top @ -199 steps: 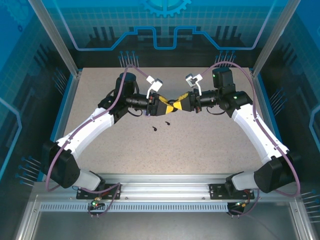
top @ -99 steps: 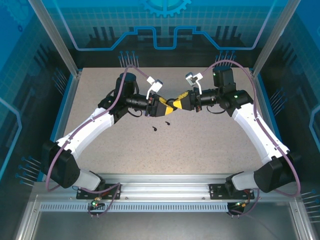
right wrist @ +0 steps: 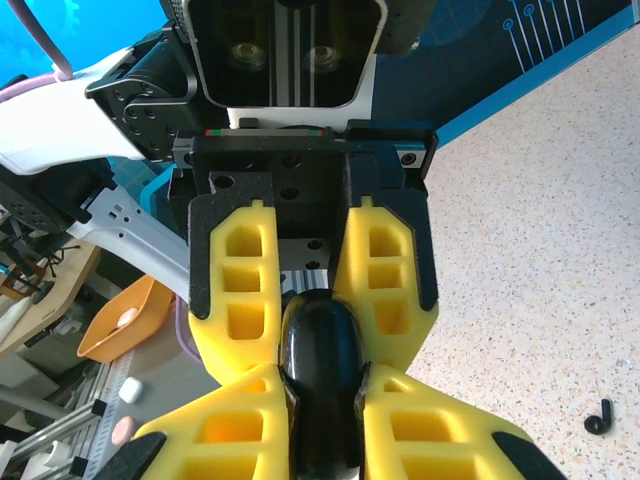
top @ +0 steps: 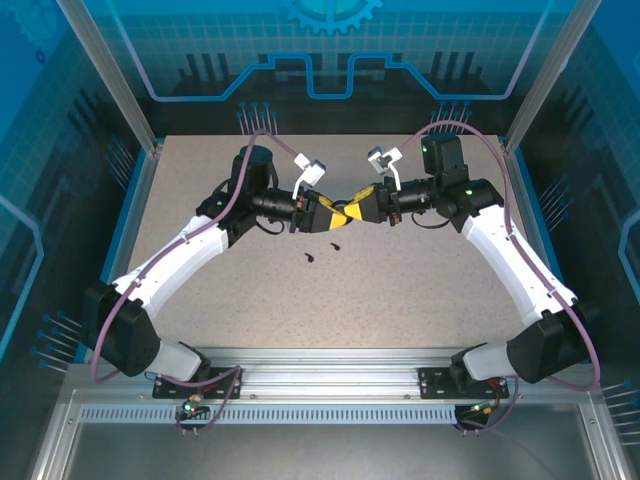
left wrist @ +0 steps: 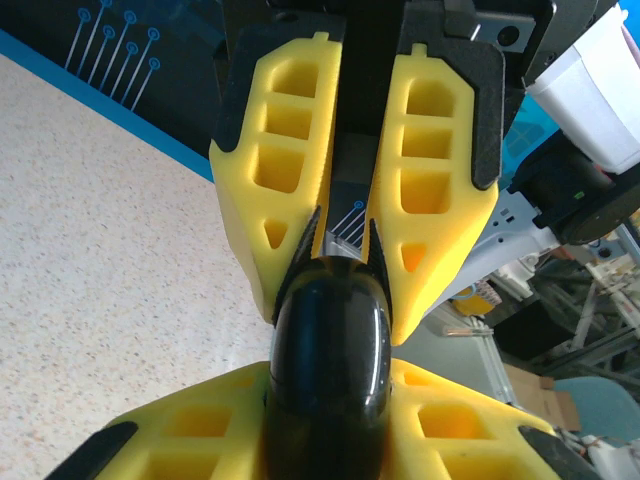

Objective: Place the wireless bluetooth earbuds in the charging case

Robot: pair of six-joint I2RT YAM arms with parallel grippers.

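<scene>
A glossy black rounded charging case [left wrist: 325, 360] hangs above the middle of the table, pinched from both sides. My left gripper [top: 334, 212] is shut on one end of it, and my right gripper [top: 354, 209] is shut on the other end, tip to tip. In the left wrist view my own yellow fingers [left wrist: 200, 440] clamp the case at the bottom, with the right gripper's fingers [left wrist: 430, 200] above it. The right wrist view shows the same case [right wrist: 320, 350] between both pairs. Two tiny black earbuds [top: 334, 246] [top: 309, 259] lie on the table just below the grippers; one earbud [right wrist: 598, 417] is at the right wrist view's lower right.
The speckled beige table [top: 420, 290] is ringed by blue walls and a metal frame. An aluminium rail [top: 330, 365] with the arm bases runs along the near edge. An orange bowl [right wrist: 120, 325] sits off the table in the right wrist view.
My left gripper has closed onto the case that the right gripper was holding. The right gripper has shifted slightly left.
</scene>
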